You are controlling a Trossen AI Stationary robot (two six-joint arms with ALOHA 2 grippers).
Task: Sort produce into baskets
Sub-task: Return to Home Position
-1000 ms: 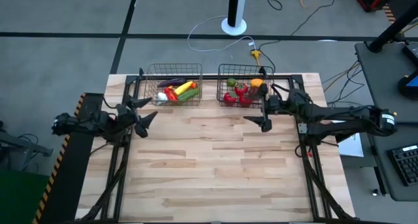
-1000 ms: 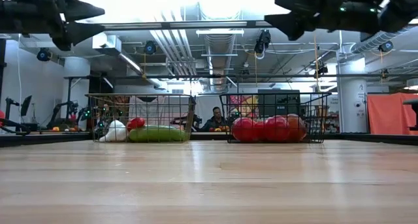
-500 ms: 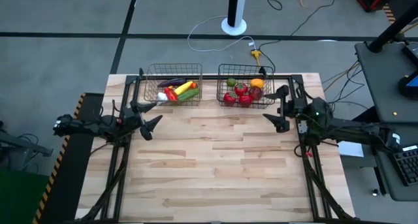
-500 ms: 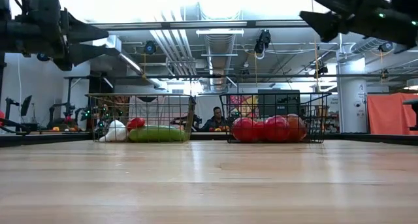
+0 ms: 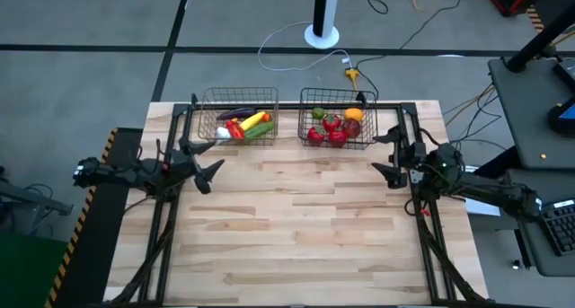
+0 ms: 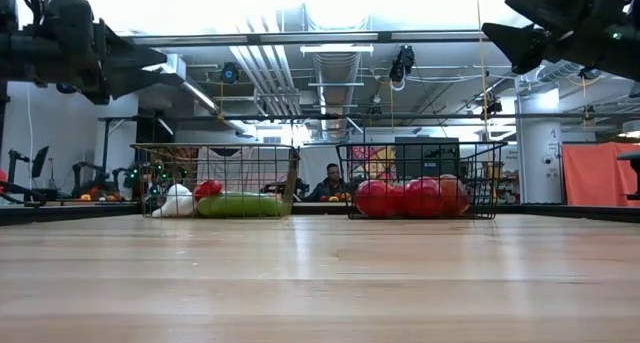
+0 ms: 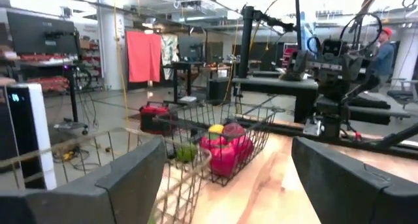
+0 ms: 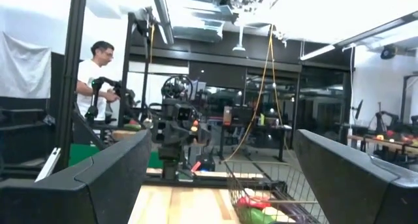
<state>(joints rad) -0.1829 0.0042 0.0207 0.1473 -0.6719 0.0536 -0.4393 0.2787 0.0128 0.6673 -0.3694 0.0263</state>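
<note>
Pale wooden planks form the counter point(image 5: 296, 227), seen from above with two wire baskets side by side at its far edge. The copper-wire basket point(image 5: 239, 96) sits at about 11 o'clock from the counter's middle. It holds a white garlic point(image 5: 222, 133), a red pepper point(image 5: 235, 128), a yellow corn point(image 5: 254, 120), a green cucumber point(image 5: 262, 131) and a purple eggplant point(image 5: 241, 112). Just beside it, at about 1 o'clock, the grey-wire basket point(image 5: 336, 97) holds a heap of red tomatoes point(image 5: 327, 134), with an orange point(image 5: 353, 115) and a small green piece point(image 5: 318, 114) toward its far side. The left hand point(image 5: 212, 157) hangs at roughly 10 o'clock, near the counter's left edge and apart from the copper-wire basket, its fingers spread wide and grasping nothing. The right hand point(image 5: 382, 154) hangs at roughly 2 o'clock near the right edge, just off the grey-wire basket's corner, likewise released and empty. In the low view both hands are well above the counter top.
</note>
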